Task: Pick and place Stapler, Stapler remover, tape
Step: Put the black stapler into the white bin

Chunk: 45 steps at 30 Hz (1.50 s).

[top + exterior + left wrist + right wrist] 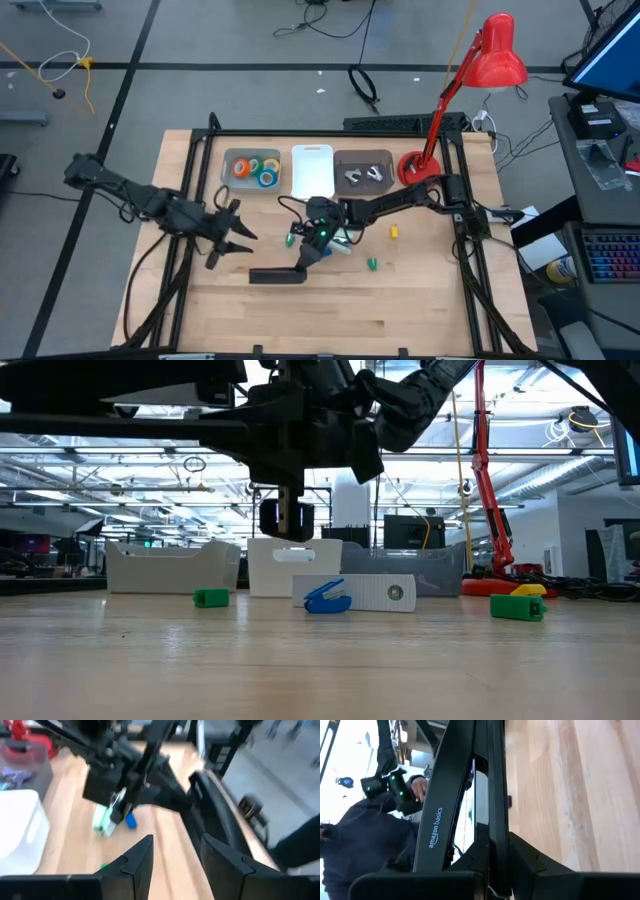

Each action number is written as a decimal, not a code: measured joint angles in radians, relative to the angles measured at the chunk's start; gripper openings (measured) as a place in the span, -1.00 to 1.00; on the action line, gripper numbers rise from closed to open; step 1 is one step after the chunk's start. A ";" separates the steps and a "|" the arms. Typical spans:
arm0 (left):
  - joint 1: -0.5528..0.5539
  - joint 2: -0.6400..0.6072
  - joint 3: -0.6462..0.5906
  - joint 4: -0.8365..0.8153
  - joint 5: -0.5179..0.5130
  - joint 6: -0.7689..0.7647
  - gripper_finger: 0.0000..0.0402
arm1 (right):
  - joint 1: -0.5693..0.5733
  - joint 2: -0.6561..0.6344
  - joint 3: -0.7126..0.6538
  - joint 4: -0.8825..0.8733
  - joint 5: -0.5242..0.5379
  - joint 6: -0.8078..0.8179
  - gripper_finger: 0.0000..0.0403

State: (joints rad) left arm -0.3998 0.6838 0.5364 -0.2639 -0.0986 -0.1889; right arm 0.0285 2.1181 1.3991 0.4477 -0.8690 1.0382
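Note:
A black stapler (275, 277) is held by my right gripper (310, 256) over the table's near middle; the right wrist view shows it (455, 795) running out from between the fingers. My left gripper (235, 238) hovers open just left of it, its fingers (142, 857) touching nothing. A white stapler (375, 592) lies flat on the table with a blue staple remover (327, 598) against it. The tape rolls (256, 168) sit in the left grey tray. More staple removers (362, 176) lie in the right grey tray. My right gripper pinches the black stapler between its two fingers at the end nearest the table's right (490, 837). The fingers slant down from the far right. The stapler reaches on toward the table's left, about level. No part of it shows on the table in the low view.
A white tray (312, 170) stands between the two grey trays at the far edge. A red desk lamp (470, 90) rises at the far right corner. Small green (210, 597) and yellow-green bits (518, 606) lie on the wood. A person shows beyond the table (365, 830).

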 joint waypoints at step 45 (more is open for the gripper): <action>-0.040 0.259 0.292 -0.252 0.151 -0.322 0.67 | -0.005 0.000 0.000 -0.003 0.001 -0.030 -0.83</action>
State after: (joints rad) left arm -0.4400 0.9424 0.8288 -0.5162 0.0523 -0.5114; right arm 0.0231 2.1181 1.3988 0.4442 -0.8680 1.0084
